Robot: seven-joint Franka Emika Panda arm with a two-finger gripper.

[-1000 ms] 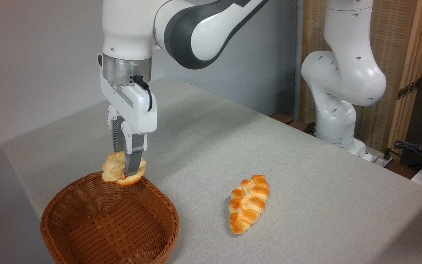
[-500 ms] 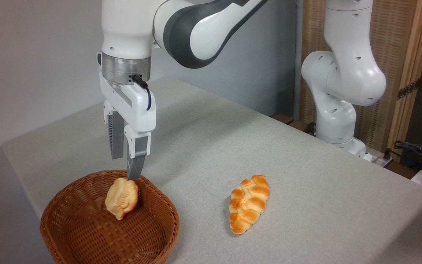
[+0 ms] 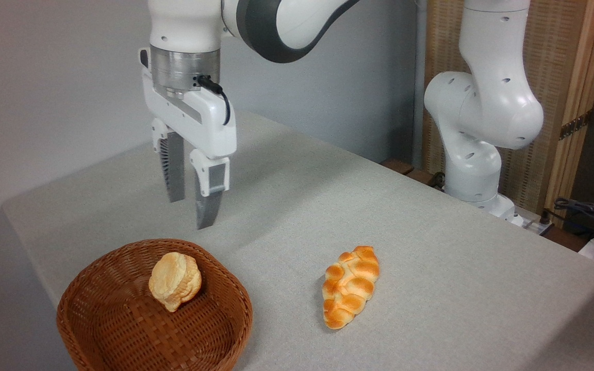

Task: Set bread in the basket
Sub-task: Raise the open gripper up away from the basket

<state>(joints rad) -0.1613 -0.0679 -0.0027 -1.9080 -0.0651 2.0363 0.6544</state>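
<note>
Bread (image 3: 175,281) lies inside basket (image 3: 153,310), lower left. My gripper (image 3: 192,211) hangs above, fingers parted, empty (braided loaf (image 3: 351,286) centre).

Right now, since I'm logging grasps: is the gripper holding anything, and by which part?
Nothing. The gripper hangs open and empty above the basket; the bread lies inside it.

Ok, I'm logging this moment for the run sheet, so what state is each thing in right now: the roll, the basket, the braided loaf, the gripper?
Bread: inside the basket, leaning on its far inner wall, free of the gripper.
Basket: upright on the table, holding only the bread.
Braided loaf: lying flat on the table, right of the basket, apart from it.
Gripper: open, empty, hanging above the basket's far rim.
</note>
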